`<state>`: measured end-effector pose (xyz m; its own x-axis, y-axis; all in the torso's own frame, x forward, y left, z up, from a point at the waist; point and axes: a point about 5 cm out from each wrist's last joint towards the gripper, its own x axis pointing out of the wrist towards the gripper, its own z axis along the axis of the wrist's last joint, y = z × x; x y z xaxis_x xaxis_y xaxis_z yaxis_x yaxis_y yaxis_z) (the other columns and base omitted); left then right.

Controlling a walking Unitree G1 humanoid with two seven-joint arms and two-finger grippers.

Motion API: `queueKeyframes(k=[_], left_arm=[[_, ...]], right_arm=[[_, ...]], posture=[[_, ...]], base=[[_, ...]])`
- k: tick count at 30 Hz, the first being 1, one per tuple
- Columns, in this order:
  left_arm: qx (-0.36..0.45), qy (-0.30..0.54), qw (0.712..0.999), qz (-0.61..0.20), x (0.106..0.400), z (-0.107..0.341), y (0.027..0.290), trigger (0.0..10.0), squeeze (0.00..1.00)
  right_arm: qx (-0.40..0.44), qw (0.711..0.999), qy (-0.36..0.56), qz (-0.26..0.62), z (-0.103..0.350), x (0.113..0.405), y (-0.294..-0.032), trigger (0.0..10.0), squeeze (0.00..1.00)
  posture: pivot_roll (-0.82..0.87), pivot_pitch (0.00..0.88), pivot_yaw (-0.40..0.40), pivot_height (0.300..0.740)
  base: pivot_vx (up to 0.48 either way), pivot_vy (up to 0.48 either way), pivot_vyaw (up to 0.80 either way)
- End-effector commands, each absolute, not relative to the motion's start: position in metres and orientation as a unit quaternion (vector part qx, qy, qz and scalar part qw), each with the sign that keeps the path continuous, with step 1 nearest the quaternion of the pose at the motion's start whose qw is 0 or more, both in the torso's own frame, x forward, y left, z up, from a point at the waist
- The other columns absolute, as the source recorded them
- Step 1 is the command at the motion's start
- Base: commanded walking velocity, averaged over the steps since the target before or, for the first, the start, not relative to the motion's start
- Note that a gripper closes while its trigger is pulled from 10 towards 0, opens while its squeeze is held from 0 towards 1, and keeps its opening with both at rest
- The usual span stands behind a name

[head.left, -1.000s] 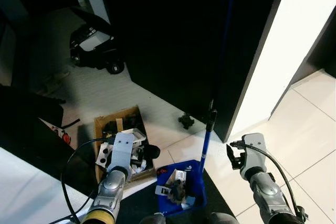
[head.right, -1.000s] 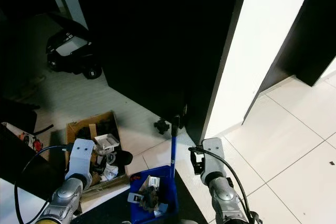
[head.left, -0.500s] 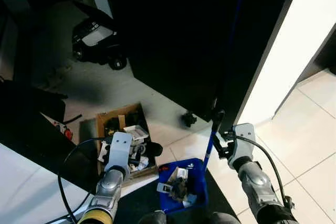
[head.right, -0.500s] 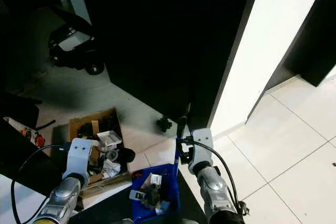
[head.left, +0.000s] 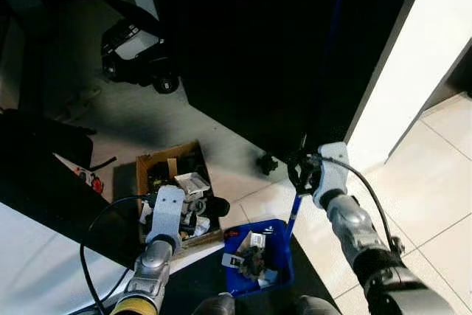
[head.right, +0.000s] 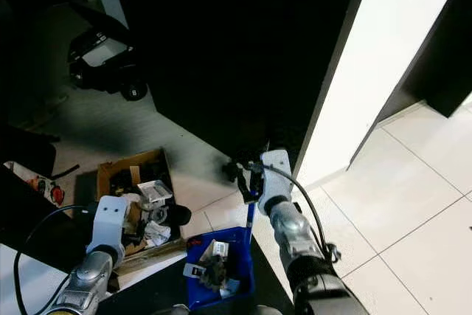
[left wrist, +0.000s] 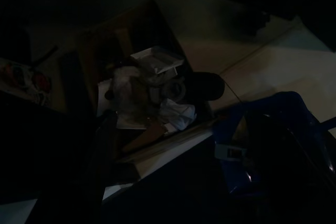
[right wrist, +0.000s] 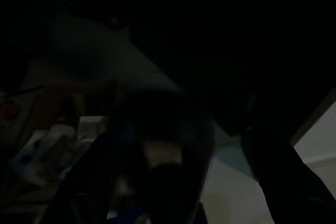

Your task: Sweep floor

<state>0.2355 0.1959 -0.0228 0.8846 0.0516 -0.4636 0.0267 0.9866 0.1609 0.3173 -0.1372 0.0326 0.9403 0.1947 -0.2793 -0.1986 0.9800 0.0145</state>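
Observation:
A blue dustpan [head.left: 258,260] full of scraps stands on the floor at my feet. Its blue handle [head.left: 294,215] rises upright in front of the dark door. My right gripper [head.left: 300,170] is at that handle, well above the pan. In the right wrist view its fingers [right wrist: 273,177] stand apart, open, with the dark pole [right wrist: 157,129] between them. My left gripper [head.left: 167,204] hangs over a cardboard box [head.left: 173,171] of rubbish to the left of the pan. The left wrist view is dark and looks down on the box [left wrist: 142,93] and the pan [left wrist: 278,145].
A tall dark door or cabinet [head.left: 258,49] stands straight ahead, with a white wall [head.left: 420,57] to its right. A small black object [head.left: 265,162] lies at the door's foot. A black toy car [head.left: 136,53] sits far left. A dark mat [head.left: 192,285] lies under the pan.
My right arm has swung left and forward from the open tiles to the dustpan handle. The left arm has stayed over the box. The camera has shifted a little.

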Motion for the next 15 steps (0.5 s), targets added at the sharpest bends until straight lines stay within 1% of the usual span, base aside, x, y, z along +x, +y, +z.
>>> queueKeyframes(k=[1, 6, 7, 9, 13, 14, 15], left_arm=[[0.094, 0.247, 0.964, 0.009, 0.232, -0.024, 0.203, 10.0, 0.0], [0.095, 0.245, 0.965, 0.01, 0.231, -0.023, 0.203, 10.0, 0.0], [0.096, 0.244, 0.965, 0.01, 0.23, -0.022, 0.204, 10.0, 0.0], [0.096, 0.244, 0.965, 0.01, 0.23, -0.022, 0.204, 10.0, 0.0], [0.095, 0.242, 0.965, 0.017, 0.226, -0.022, 0.205, 10.0, 0.0], [0.094, 0.242, 0.966, 0.018, 0.224, -0.023, 0.205, 10.0, 0.0], [0.093, 0.242, 0.966, 0.019, 0.223, -0.023, 0.205, 10.0, 0.0]], right_arm=[[-0.001, 0.98, 0.18, 0.084, 0.024, 0.315, -0.136, 10.0, 0.0], [0.009, 0.98, 0.179, 0.082, 0.03, 0.323, -0.132, 10.0, 0.0], [0.011, 0.981, 0.176, 0.082, 0.037, 0.33, -0.129, 10.0, 0.0], [0.011, 0.981, 0.176, 0.082, 0.037, 0.33, -0.129, 10.0, 0.0], [-0.001, 0.981, 0.176, 0.084, 0.044, 0.337, -0.129, 10.0, 0.0], [-0.004, 0.981, 0.179, 0.081, 0.044, 0.338, -0.13, 7.4, 0.0], [-0.006, 0.98, 0.181, 0.079, 0.045, 0.339, -0.13, 7.4, 0.0]], posture=[[-0.01, 0.05, 0.066, 0.74], [0.01, 0.052, 0.065, 0.74], [0.02, 0.057, 0.06, 0.74], [0.02, 0.057, 0.06, 0.74], [0.04, 0.066, 0.047, 0.74], [0.05, 0.07, 0.041, 0.74], [0.05, 0.07, 0.041, 0.74]], base=[[0.0, 0.0, 0.0], [0.0, 0.0, 0.0], [0.0, 0.0, 0.0], [0.0, 0.0, 0.0], [0.0, 0.0, 0.0], [0.0, 0.0, 0.0], [0.0, 0.0, 0.0]])
